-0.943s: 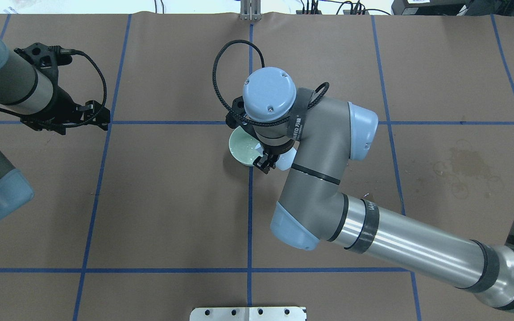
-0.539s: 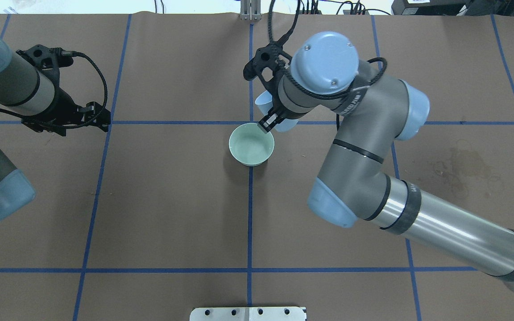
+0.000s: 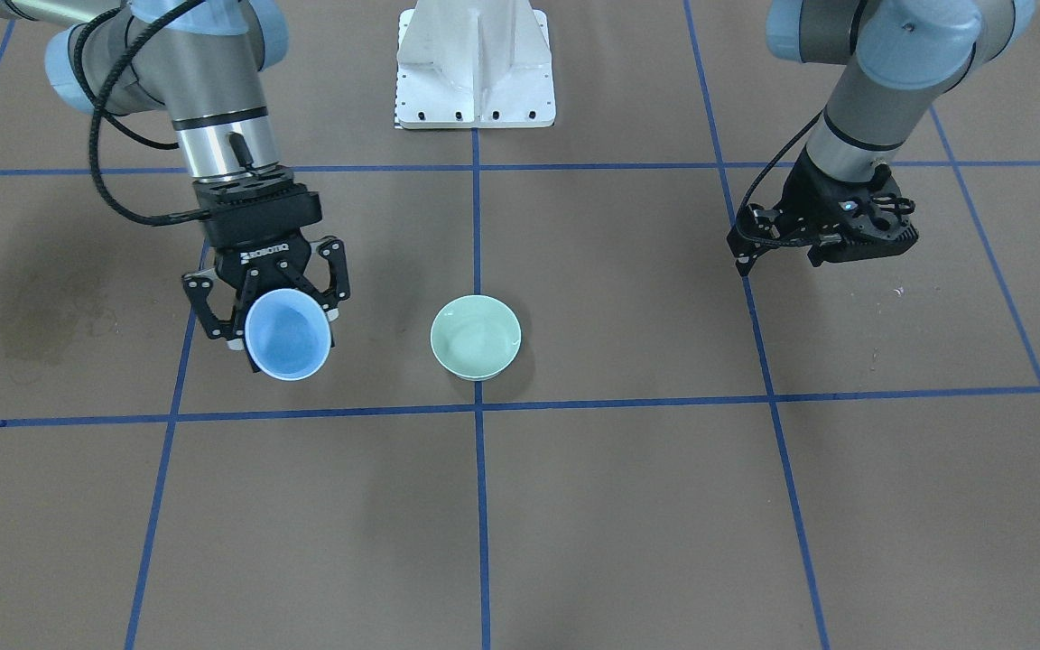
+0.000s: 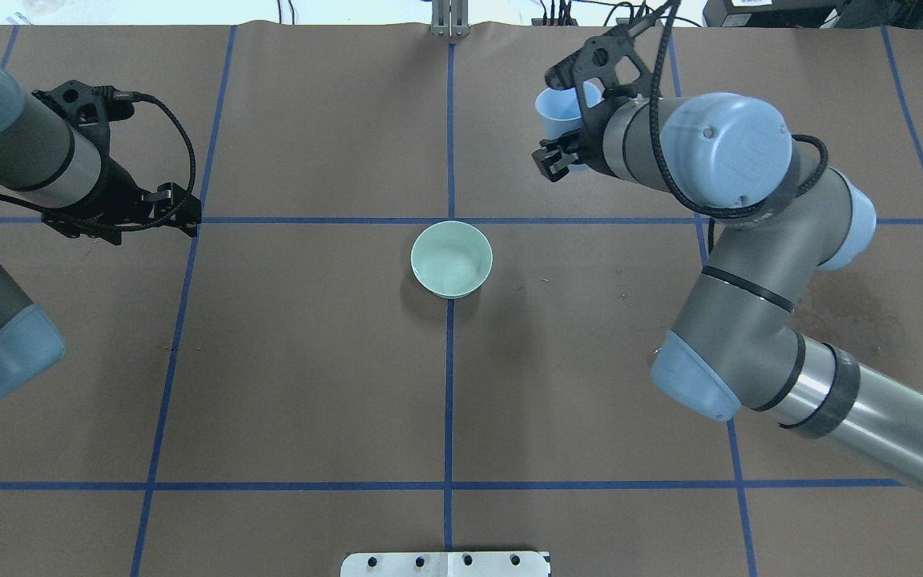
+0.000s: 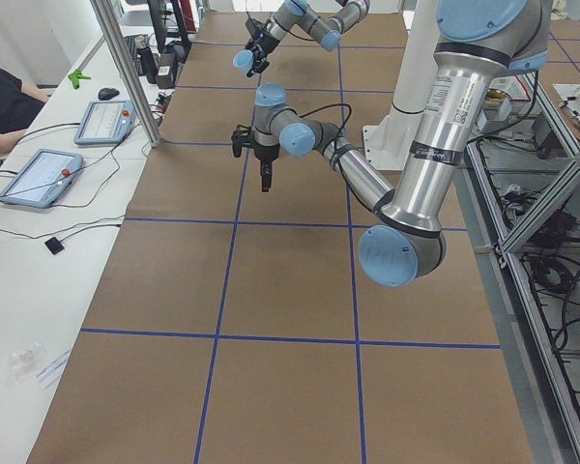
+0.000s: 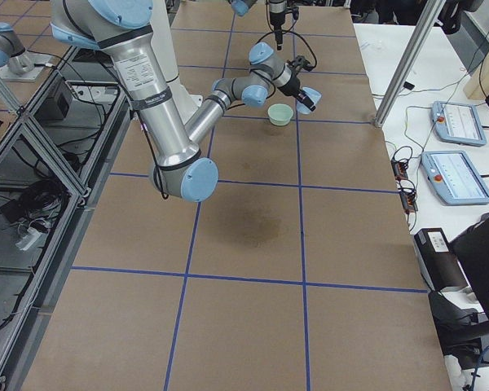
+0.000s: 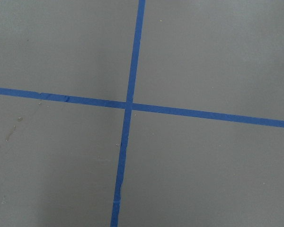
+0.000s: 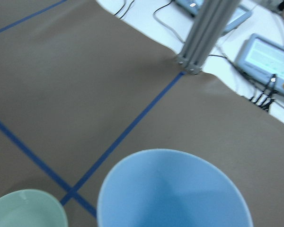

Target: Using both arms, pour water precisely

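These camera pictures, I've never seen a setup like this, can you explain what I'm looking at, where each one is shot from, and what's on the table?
Two silver-grey jointed robot arms work at a table covered in brown paper marked with blue tape lines. One picture looks down from behind the robot, one faces it from across the table, two look along the table from its ends, and two come from cameras on the wrists. On the paper stands a pale green bowl. The right gripper is shut on a light blue plastic cup, held tilted and off to one side of the bowl. The left gripper holds nothing and hangs above a tape crossing. Its fingers are wide open.
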